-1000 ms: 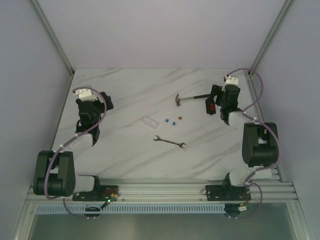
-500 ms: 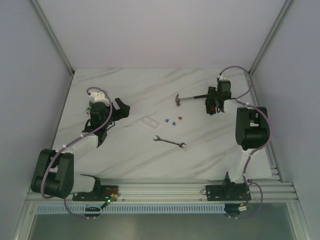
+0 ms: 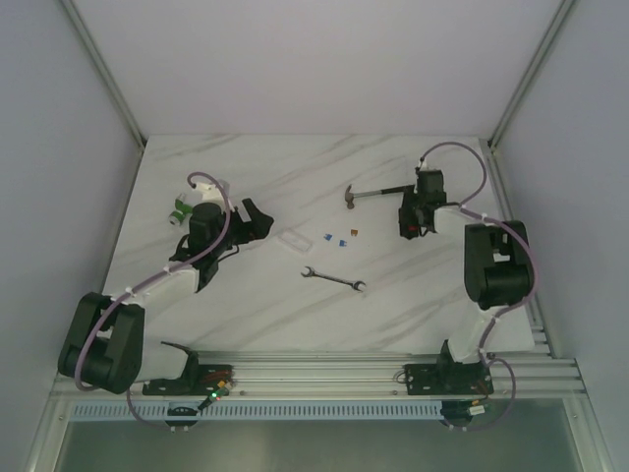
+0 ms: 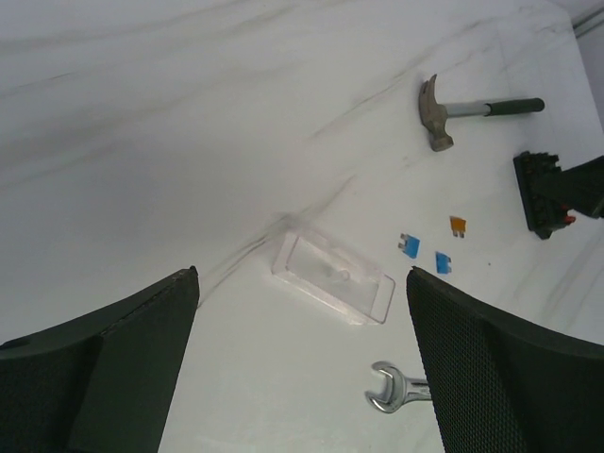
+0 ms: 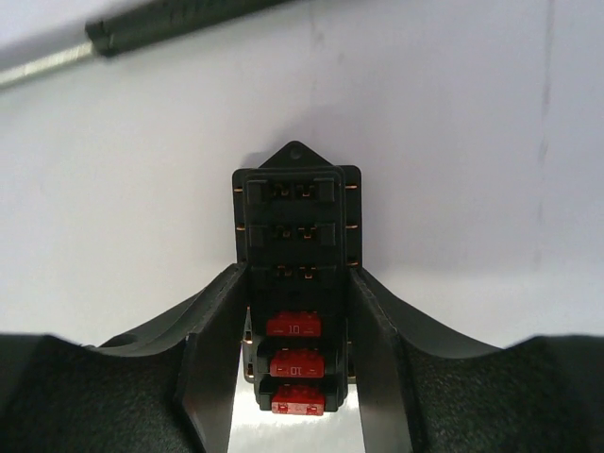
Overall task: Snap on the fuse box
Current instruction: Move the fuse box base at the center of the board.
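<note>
left arm (image 3: 169, 276): my links are white, my joints bulky black housings.
right arm (image 3: 496, 265): same build, with a rounded black block and a white link below.
cables (image 3: 458, 144): pale lilac, one per arm, strapped along my links.
left gripper (image 3: 257, 228): matt black; my fingers (image 4: 491, 368) are broad with a fine dimpled mesh.
right gripper (image 5: 294, 278): black, grainy outer skin, smooth flat inner faces.
bases (image 3: 187, 372): black blocks, with red and yellow wiring by my left one.

Loose fuses (image 4: 409, 246) and wrench (image 4: 396, 389) flank the clear cover's (image 4: 332, 276) right side.
</note>
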`<state>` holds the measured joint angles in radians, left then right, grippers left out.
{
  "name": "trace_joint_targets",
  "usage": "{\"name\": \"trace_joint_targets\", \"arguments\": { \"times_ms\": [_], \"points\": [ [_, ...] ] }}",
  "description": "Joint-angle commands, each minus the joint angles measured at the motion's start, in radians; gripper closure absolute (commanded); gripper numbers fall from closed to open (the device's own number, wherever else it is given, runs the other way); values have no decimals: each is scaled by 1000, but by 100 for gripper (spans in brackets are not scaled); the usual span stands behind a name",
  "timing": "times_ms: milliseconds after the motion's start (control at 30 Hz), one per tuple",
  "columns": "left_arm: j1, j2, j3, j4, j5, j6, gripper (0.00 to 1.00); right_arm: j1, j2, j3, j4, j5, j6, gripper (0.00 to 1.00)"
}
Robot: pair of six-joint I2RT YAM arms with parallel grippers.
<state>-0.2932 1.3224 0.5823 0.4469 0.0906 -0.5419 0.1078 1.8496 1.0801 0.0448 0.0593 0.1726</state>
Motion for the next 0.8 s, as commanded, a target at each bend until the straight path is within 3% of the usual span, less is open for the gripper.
{"name": "trace_joint_targets", "arguments": {
  "times_ms": [0, 200, 333, 600, 767],
  "points": [
    [-13, -36, 25, -26, 22, -14, 0, 44, -96, -91, -102, 2, 75, 58],
    [-23, -52, 13, -30, 21, -38, 0, 141, -210, -232, -110, 6, 209, 54],
    [-32, -51, 9, -31, 29, -49, 0, 230, -243, -289, -102, 1, 274, 46],
    [-43, -83, -9, -42, 33, -59, 0, 379, -286, -337, -98, -42, 388, 36],
    [-44, -109, -21, -46, 30, -62, 0, 479, -294, -327, -78, -80, 436, 34]
  ]
}}
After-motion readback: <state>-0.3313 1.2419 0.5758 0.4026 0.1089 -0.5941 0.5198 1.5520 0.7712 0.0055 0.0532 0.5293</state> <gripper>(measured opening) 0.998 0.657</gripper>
